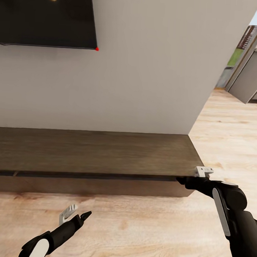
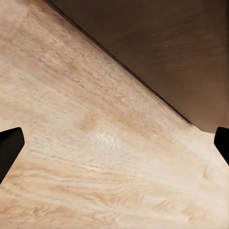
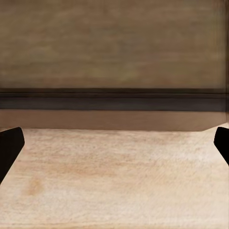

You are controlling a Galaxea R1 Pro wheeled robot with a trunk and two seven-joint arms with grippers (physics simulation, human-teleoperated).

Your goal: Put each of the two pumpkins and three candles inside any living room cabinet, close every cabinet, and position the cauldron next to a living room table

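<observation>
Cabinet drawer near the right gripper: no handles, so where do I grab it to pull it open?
Hook the dark gap under the cabinet top, above the flat drawer front. Come from the front, at its right end, where the right gripper already sits. Probably fingertips only; the lip looks thin.

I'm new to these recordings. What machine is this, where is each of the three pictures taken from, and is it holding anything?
This is a simulated two-armed wheeled robot. The large picture comes from its head camera, looking down over both arms. It faces a long low dark-brown cabinet against a pale wall, with a dark screen mounted above and light wood floor below. Nothing lies on the cabinet top. The other two pictures come from cameras near each gripper, looking along its fingers. The left gripper hangs over the floor; the right gripper sits at the cabinet's front edge near its right end. Both are open and hold nothing.
</observation>
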